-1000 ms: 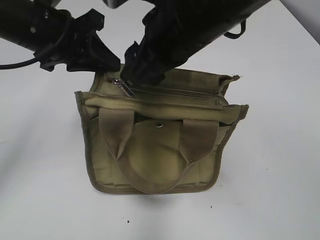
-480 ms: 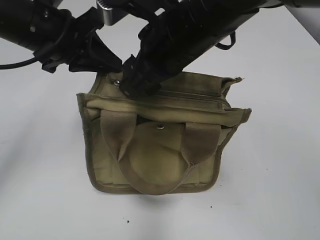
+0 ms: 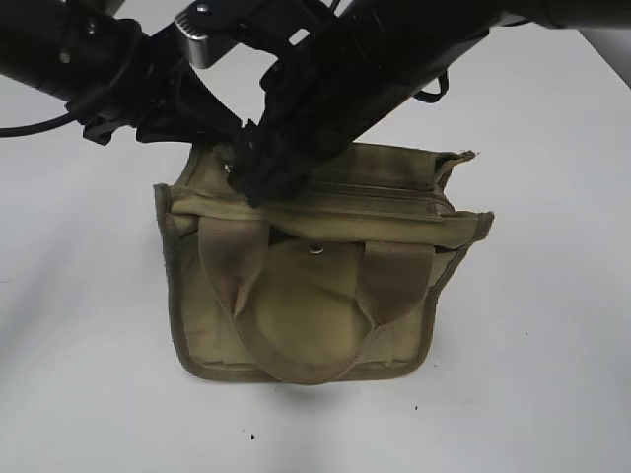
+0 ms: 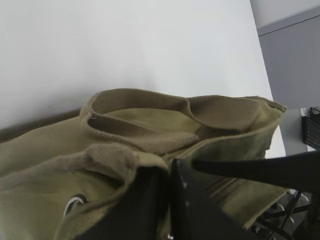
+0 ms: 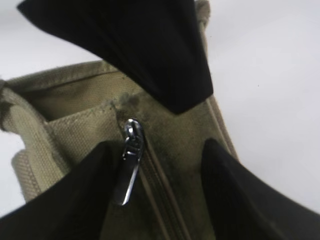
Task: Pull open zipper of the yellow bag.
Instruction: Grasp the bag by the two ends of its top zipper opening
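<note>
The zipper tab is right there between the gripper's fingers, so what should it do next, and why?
Probably close the right gripper on the silver pull tab. Its fingers stand open on either side of the zipper, the tab hangs free beside one finger, and the left gripper already pinches the bag.

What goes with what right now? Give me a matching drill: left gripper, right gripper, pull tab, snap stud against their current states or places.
1. left gripper
2. right gripper
3. pull tab
4. snap stud

A. jaws apart, straddling the zipper
B. on the front flap, between the handles
C. pinched shut on the yellow bag corner
D. hanging free at the zipper's end

Pairs: 1-C, 2-A, 3-D, 4-B
</note>
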`<state>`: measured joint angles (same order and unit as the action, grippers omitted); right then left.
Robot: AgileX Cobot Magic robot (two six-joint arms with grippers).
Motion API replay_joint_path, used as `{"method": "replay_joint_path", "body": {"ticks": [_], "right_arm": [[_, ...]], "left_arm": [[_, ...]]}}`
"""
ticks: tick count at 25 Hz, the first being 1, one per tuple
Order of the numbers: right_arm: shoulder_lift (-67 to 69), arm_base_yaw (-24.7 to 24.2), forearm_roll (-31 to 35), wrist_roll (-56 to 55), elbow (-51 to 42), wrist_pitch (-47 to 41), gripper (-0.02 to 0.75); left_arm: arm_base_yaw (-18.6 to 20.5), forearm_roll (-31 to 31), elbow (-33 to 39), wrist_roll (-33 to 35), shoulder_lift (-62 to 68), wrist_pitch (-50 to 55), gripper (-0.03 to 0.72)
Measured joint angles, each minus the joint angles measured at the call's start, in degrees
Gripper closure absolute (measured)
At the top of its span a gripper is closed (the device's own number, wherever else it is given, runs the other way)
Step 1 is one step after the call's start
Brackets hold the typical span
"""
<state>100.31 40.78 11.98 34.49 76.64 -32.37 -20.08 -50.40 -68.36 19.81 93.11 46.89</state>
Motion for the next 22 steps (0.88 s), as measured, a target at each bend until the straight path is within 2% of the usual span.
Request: {"method": "replay_joint_path", "body": {"ticks": [2,4,7,9,12,18,22], "right_arm": [[0.76,0.0,-0.27,0.0,0.07,0.0,0.296],[1.46,0.0,-0.39,0.0,0.07,-0.1,0.335],[1.77,0.0,-0.5,0.0,0.07,-0.56,0.482],[1.58,0.0,-1.12,0.0,0.07,-0.63,0.608],[1.2,0.0,-1.89,0.0,0.07,-1.48,0.73],[-0.62,-0.13,-5.08,-0.99,0.07,-5.03,0.736],[-2.62,-2.0,-6.12,-2.41,0.07,-9.68,0.736]], "left_arm": [[0.0,0.0,0.0,0.0,0.11,0.0,0.659],[0.0,0.05,-0.05,0.0,0.39,0.0,0.659],[0.0,0.37,-0.5,0.0,0.44,0.38,0.659],[0.0,0.69,-1.08,0.0,0.5,1.01,0.659],[0.0,0.54,-1.7,0.0,0.5,1.17,0.659],[-0.18,0.35,-1.96,0.0,0.5,1.51,0.659],[-0.18,0.3,-2.13,0.0,0.5,1.86,0.66]]}}
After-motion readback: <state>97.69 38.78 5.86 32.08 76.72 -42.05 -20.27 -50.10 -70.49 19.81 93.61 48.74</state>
